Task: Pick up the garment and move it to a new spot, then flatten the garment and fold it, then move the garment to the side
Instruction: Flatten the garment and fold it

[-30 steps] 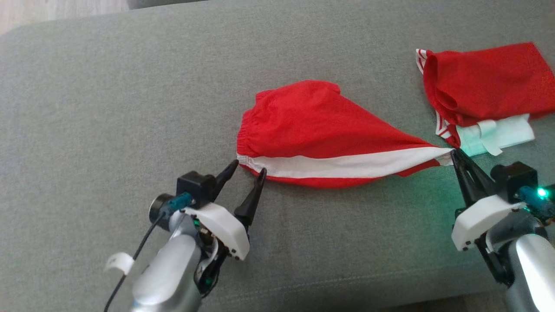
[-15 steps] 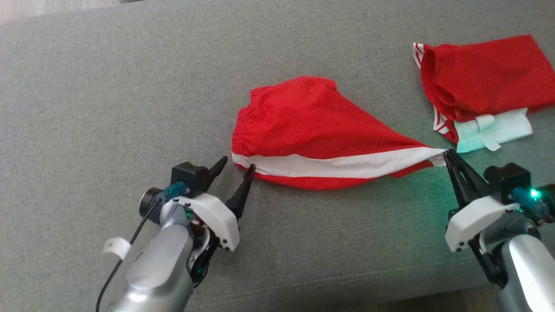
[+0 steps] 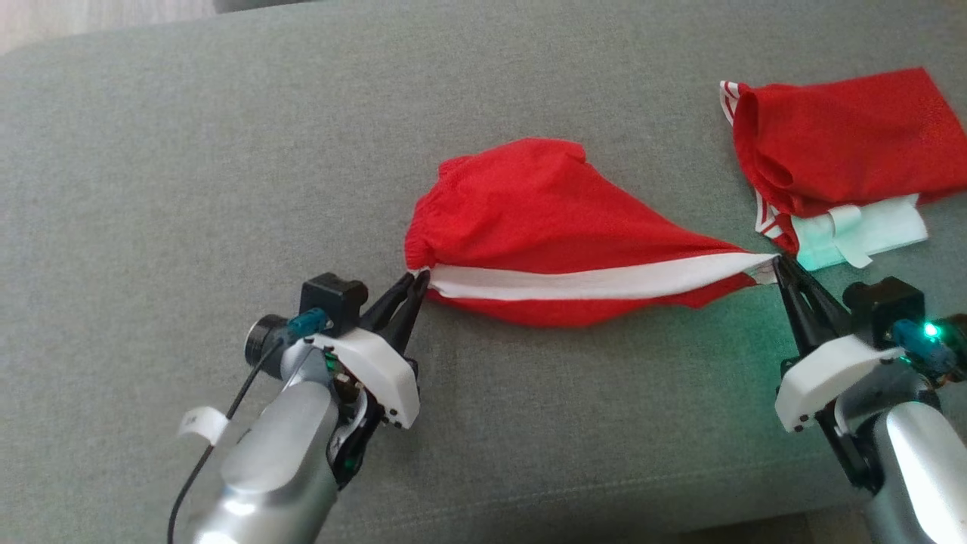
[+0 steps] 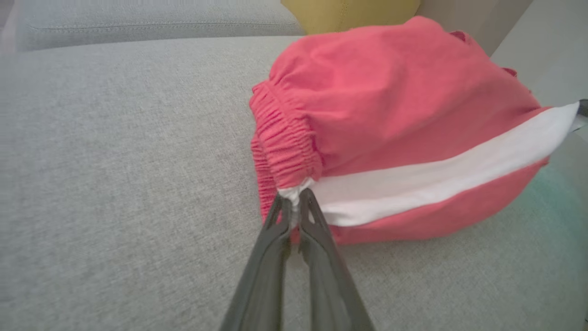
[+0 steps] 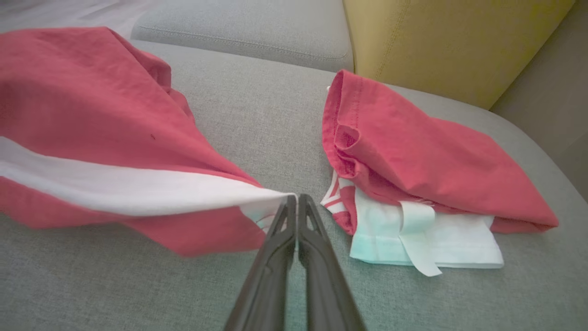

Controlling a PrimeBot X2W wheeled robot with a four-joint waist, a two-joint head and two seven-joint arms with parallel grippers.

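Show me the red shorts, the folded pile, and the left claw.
red shorts (image 3: 529,219), head view, middle of red cloth.
folded pile (image 3: 838,143), head view, top red layer.
left claw (image 3: 417,278), head view, between its fingertips.

Left claw (image 3: 417,279), two long dark fingers on a white housing: spread wide a second ago and half a second ago, now pressed together.

Earlier the fingers stood open on either side of the left end of the white side stripe (image 3: 589,281) on the red cloth shorts (image 3: 544,215). Now they pinch that end, at the corner of the elastic waistband (image 4: 285,147).

Left wrist view: white cloth is bunched between the dark fingers (image 4: 317,248).

The stripe's left end, earlier square and flat on the grey fabric cushion (image 3: 189,151), is now gathered to a point at the claw. The waistband edge, earlier straight, now curves in toward the pinch.

Slight frame shift between pictures: camera, not objects.
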